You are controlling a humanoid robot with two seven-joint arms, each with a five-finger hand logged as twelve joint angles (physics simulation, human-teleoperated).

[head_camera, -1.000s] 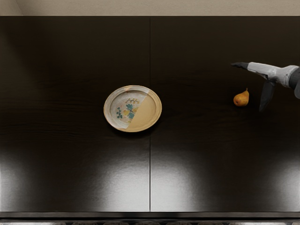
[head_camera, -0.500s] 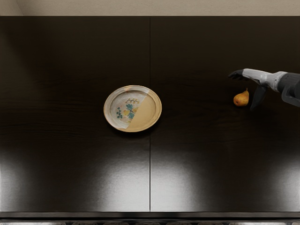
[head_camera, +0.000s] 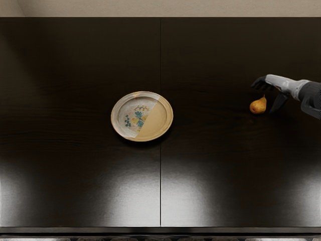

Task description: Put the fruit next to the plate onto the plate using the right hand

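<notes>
- Head view shows the grey right hand (head_camera: 275,88) reaching in from the right edge, low over the dark glossy bench (head_camera: 75,165).
- Its dark fingers (head_camera: 277,102) are spread and relaxed, holding nothing.
- The small orange-yellow pear (head_camera: 258,105) stands stem up on the bench, just below the fingertips and just beside the down-pointing thumb; I see no contact.
- The round tan plate with a blue and yellow pattern (head_camera: 169,116) lies well apart to the left, nothing on it.
</notes>
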